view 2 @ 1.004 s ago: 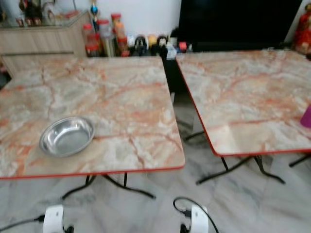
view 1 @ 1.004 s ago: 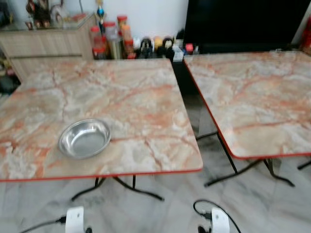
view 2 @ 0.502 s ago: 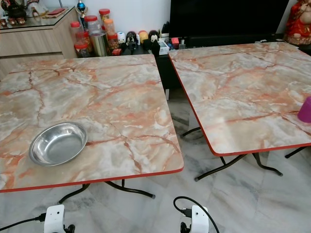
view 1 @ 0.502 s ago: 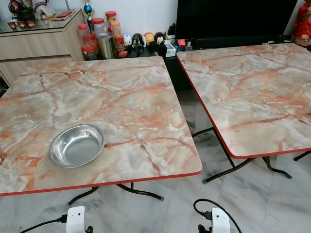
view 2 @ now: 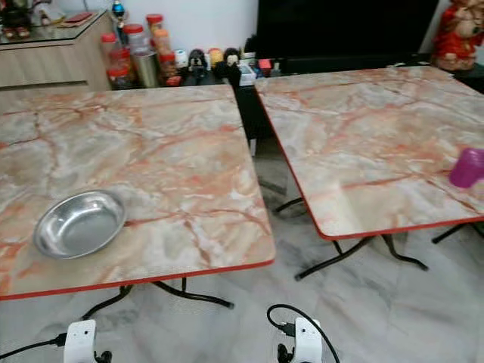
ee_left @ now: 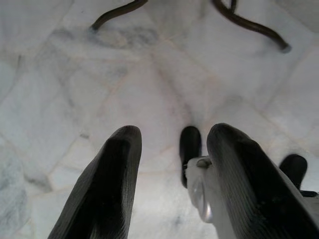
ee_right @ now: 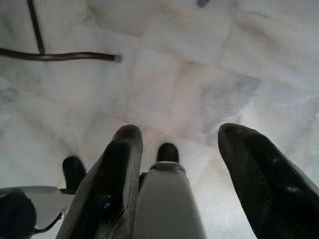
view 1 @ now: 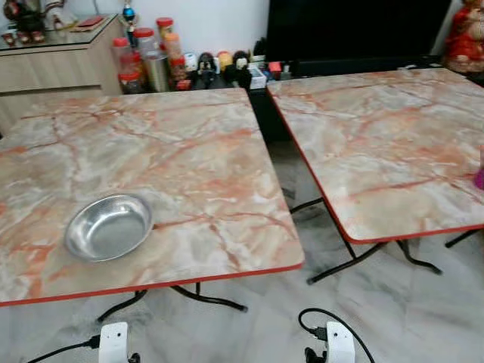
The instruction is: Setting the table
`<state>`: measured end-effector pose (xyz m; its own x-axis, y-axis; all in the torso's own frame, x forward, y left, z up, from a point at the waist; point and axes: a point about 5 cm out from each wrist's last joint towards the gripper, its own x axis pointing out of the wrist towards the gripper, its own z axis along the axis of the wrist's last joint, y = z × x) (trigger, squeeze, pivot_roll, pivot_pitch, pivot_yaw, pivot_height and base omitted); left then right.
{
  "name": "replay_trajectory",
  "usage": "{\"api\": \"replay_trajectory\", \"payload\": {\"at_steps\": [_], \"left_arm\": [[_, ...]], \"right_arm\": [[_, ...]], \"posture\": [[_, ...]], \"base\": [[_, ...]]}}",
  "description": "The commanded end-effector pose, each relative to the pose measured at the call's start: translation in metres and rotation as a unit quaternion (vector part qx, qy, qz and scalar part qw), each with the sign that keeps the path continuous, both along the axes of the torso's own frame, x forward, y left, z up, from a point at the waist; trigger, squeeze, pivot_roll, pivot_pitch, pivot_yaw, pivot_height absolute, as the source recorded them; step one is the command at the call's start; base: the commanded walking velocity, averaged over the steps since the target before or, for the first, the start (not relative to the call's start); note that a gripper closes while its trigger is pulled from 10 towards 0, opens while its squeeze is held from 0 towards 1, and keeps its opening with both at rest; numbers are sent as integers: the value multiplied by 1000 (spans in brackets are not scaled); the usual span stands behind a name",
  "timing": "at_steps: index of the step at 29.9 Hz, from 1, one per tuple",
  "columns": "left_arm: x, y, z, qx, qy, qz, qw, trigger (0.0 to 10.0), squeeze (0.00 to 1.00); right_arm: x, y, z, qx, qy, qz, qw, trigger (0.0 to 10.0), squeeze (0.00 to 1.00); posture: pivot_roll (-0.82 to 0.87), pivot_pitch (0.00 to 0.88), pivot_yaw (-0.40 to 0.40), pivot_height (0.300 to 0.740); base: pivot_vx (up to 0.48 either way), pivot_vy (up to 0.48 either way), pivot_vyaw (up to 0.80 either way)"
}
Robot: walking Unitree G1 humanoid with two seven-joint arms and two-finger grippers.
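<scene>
Above the floor, both grippers hang with jaws wide, holding nothing.

Both silver arms hang low, their white wrist ends poking in at the bottom edge of the head views, the left one at lower left and the right one at lower right, each with a black cable plugged into it. The left gripper points down at the floor, its two long black fingers spread apart with nothing between them. The right gripper hangs the same way, fingers parted and empty. The robot's own legs and dark feet show beyond both pairs of fingers.
</scene>
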<state>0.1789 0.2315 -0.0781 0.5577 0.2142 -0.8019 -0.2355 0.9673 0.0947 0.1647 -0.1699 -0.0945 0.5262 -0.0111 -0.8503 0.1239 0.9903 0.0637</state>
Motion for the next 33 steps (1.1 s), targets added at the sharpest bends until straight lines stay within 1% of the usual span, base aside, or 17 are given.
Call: {"api": "replay_trajectory", "payload": {"at_steps": [1, 5, 7, 12, 18, 24, 28, 31, 33], "left_arm": [[-5, 4, -2, 9, 12, 0, 1000, 10000, 0], [-5, 4, -1, 10, 11, -2, 1000, 10000, 0], [-4, 3, -1, 10, 10, -2, 1000, 10000, 0], [-3, 2, -1, 11, 8, -5, 1000, 10000, 0], [-1, 0, -1, 11, 6, -8, 1000, 10000, 0], [-1, -1, 0, 11, 5, -9, 1000, 10000, 0], [0, -3, -1, 9, 3, -12, 1000, 10000, 0], [0, -3, -1, 7, 4, -12, 1000, 10000, 0], [0, -4, -1, 7, 4, -12, 1000, 10000, 0]], "right_arm": [[2, 2, 1, 0, -1, 6, 1000, 10000, 0], [3, 1, 1, -13, -2, 23, 1000, 10000, 0], [3, 1, 1, -13, -2, 22, 1000, 10000, 0], [2, 1, 1, -7, 2, 13, 1000, 10000, 0], [2, 2, 1, -12, 2, 26, 1000, 10000, 0], [1, 2, 0, -13, 3, 30, 999, 10000, 0], [0, 2, 0, -8, 6, 21, 1000, 10000, 0], [0, 1, 0, -16, 5, 36, 999, 10000, 0], [0, 1, 0, -18, 5, 43, 999, 10000, 0]], "posture": [[22, 0, -20, 740], [21, 0, -20, 740], [21, 0, -20, 740], [19, 0, -21, 740], [17, 0, -15, 740], [23, 0, -16, 740], [21, 0, -19, 740], [23, 0, -21, 740], [23, 0, -21, 740]], "base": [[0, -292, 0], [0, -284, 0], [0, -281, 441], [0, -277, 0], [0, -277, 0], [0, -274, 657], [0, -264, 0], [0, -254, 0], [0, -255, 469]]}}
